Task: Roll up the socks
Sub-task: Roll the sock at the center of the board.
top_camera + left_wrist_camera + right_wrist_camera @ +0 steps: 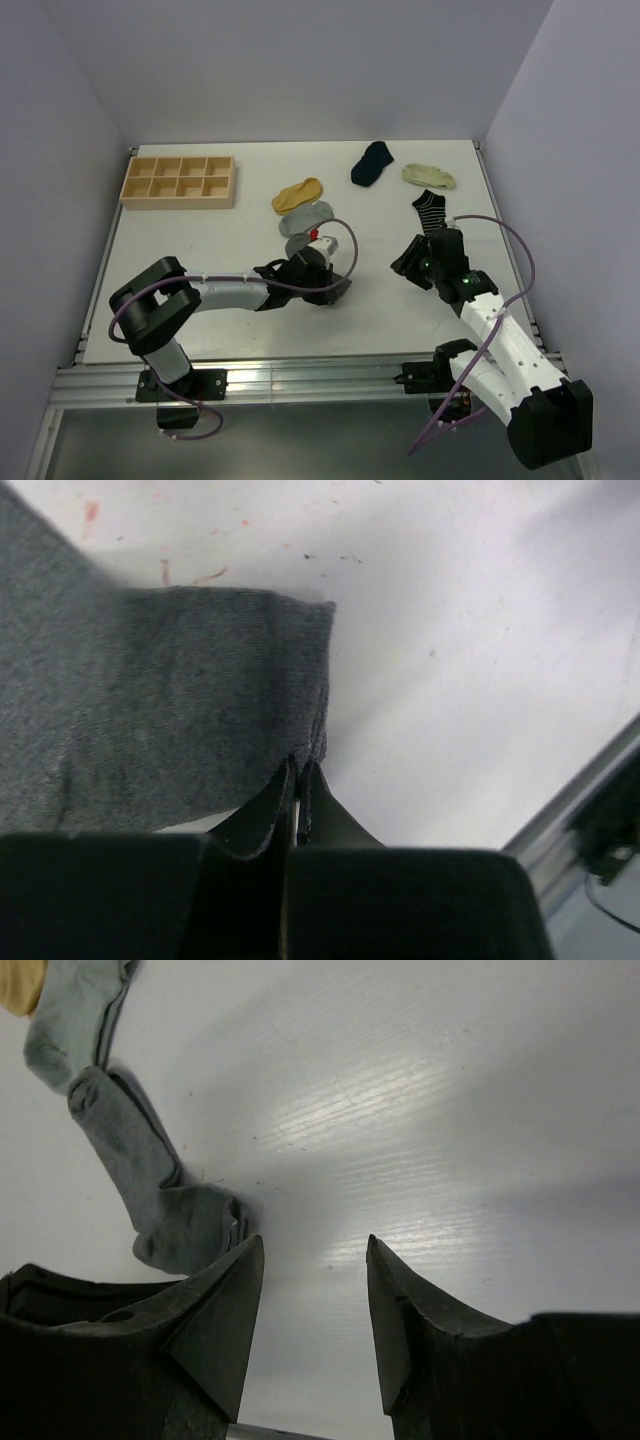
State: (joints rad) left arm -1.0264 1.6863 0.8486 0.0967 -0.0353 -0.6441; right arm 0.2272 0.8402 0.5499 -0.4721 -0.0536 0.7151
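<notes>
- left hand (298, 772) is pinched tight on the corner of the dark grey sock (150, 700), rest of it spread ahead-left on the worktop (470, 660)
- right hand (313, 1250) is half open, holding nothing, same sock off to its left

Matt knitted cloth, the dark grey sock (150, 710) — smooth, faintly glossy table (450, 630) — wooden tray (180, 203).
</notes>
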